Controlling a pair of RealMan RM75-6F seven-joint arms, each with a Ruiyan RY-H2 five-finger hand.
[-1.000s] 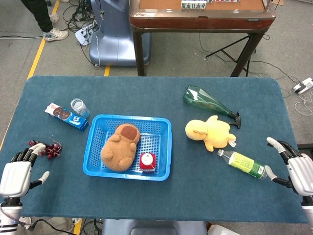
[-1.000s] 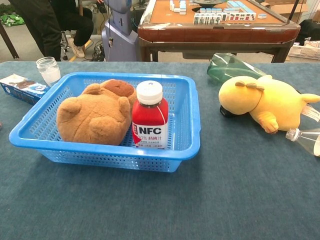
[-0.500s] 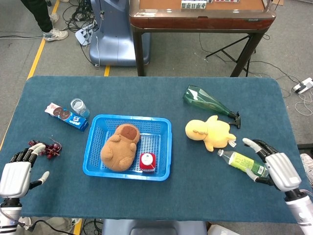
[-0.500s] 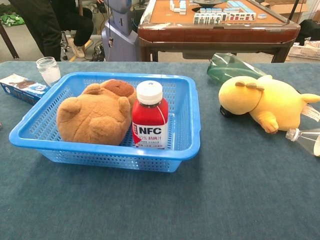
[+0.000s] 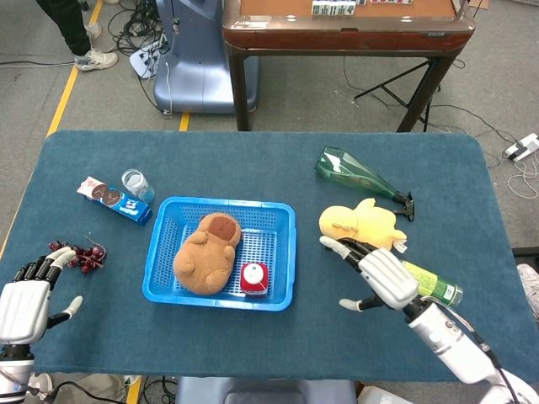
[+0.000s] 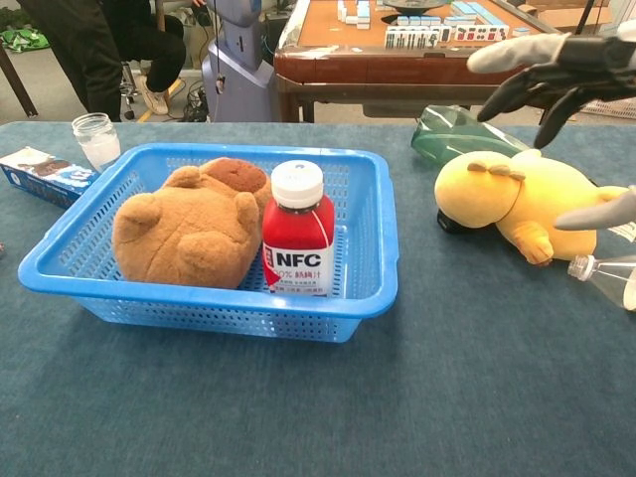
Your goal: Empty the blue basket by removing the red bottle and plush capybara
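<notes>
Left robot hand point(image 5: 24, 307) at the near left corner of the worktop point(image 5: 253, 151), fingers apart, holding nothing, wrist cut off by the frame edge. Beside it, a bunch of dark red grapes. Further right, blue basket point(image 5: 282, 252), with plush capybara point(image 5: 206, 252) filling its left part and red bottle point(image 5: 253, 279) upright in the near right corner, touching the plush, white cap up. Right of the basket, right robot hand point(image 5: 375, 276) above the cloth, fingers spread, empty, near a yellow plush duck point(image 5: 358, 229) and partly hiding a green-labelled bottle point(image 5: 434, 286).

Best done, probably, by reaching over the basket's right wall, closing around the bottle's body below the cap, then lifting straight up to avoid dragging the plush or tipping the basket.

In the chest view, only fingertips point(image 6: 497, 55) of the right robot hand visible at the top right; palm and arm out of frame.
</notes>
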